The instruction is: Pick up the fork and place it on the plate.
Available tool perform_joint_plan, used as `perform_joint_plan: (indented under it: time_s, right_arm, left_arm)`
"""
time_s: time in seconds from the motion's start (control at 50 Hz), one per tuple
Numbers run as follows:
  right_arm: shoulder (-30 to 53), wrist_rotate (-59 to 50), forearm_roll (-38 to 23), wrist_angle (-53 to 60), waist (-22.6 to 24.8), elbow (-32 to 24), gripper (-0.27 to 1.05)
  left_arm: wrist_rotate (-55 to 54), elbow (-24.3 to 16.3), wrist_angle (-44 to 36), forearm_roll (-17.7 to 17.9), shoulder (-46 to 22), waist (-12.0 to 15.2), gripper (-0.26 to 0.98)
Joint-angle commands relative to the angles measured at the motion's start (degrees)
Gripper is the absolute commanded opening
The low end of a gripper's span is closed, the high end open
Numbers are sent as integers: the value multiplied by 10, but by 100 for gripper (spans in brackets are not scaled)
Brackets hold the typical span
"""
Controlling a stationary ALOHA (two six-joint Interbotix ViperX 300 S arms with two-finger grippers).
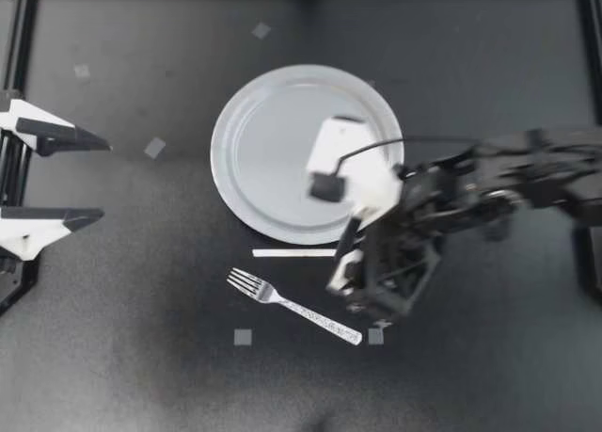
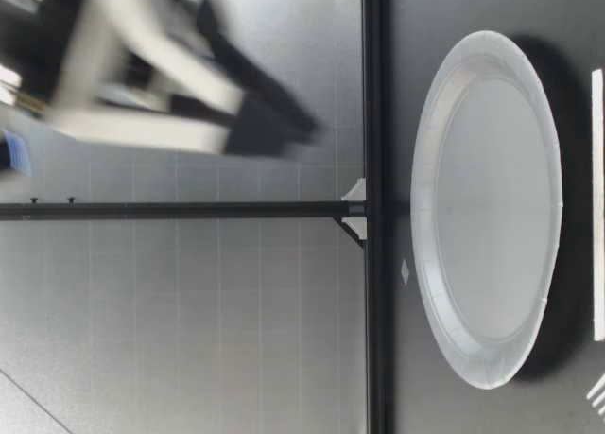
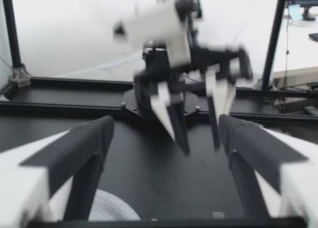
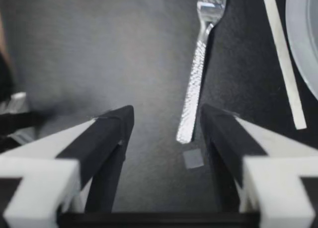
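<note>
As one fork (image 1: 293, 307) lies near one plate (image 1: 273, 140), my right tool (image 1: 362, 291) (spread) hovers

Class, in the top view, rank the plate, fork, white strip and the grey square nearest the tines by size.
1. plate
2. fork
3. strip, shorter and thinner than the fork
4. square
All lie flat on the table, so nearness to the camera hardly matters.

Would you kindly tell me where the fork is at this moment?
In the top view the fork lies flat on the table beside the plate, just beyond the white strip, its handle end by my open right hand.
</note>
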State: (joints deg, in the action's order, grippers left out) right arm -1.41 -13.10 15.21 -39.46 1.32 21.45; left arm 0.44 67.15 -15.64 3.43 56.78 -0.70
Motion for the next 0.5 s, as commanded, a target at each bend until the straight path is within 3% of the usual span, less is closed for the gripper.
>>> perform_joint_plan:
  time_s: [0.0, 0.12, 0.3, 0.48]
  right_arm:
    - [34, -5, 2, 7, 11, -25, 59]
    - [114, -24, -8, 3, 32, -64, 58]
    - [166, -51, -34, 3, 38, -107, 58]
    - [208, -128, -109, -12, 42, -141, 58]
  left_arm:
    - [2, -5, -4, -1, -2, -1, 80]
    - [4, 1, -4, -1, -1, -1, 80]
    - [5, 10, -6, -1, -1, -1, 80]
    - [6, 18, -6, -1, 0, -1, 80]
